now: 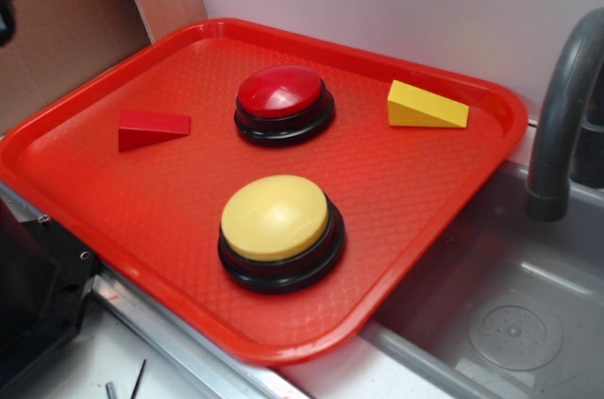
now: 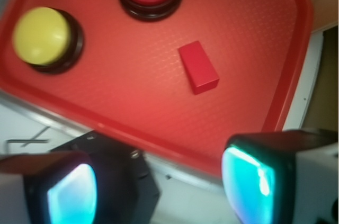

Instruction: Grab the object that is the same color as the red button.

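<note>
Gripper (image 2: 159, 187) spread wide, fingertips cropped – apparently well short of red wedge (image 2: 198, 67)

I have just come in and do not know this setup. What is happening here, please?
A robot arm is meant to pick up the red wedge block, which matches the red button. Nothing is held yet: the gripper is open, above the near edge of the red tray. A yellow button and a yellow wedge also lie on the tray.
</note>
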Available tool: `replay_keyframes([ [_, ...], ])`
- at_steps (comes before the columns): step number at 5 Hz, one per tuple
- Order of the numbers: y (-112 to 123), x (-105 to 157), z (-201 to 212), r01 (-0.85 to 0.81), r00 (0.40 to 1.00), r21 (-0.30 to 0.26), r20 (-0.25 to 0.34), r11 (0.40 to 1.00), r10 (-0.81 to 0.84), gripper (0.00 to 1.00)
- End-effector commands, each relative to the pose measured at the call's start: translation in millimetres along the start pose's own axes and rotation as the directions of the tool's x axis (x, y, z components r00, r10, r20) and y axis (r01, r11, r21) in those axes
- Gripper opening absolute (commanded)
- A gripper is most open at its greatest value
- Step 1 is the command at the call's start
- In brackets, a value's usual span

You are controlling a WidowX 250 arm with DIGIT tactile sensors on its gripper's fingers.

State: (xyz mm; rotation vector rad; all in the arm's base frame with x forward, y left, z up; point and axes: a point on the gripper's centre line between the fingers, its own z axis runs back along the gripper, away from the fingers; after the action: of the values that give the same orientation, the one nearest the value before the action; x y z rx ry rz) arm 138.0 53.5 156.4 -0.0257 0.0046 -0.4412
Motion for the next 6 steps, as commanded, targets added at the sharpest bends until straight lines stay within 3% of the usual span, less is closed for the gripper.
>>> replay_keyframes([
  [1,36.2,38.1,-43.0,0.125,0.992,0.149,-0.005,0.981,-0.125,1.0],
  [2,41.9,43.7,-66.0,0.111,0.994,0.171,-0.02,0.979,-0.109,1.0],
  [6,48.9,40.6,-110.4,0.079,0.995,0.137,0.046,0.987,-0.086,1.0],
])
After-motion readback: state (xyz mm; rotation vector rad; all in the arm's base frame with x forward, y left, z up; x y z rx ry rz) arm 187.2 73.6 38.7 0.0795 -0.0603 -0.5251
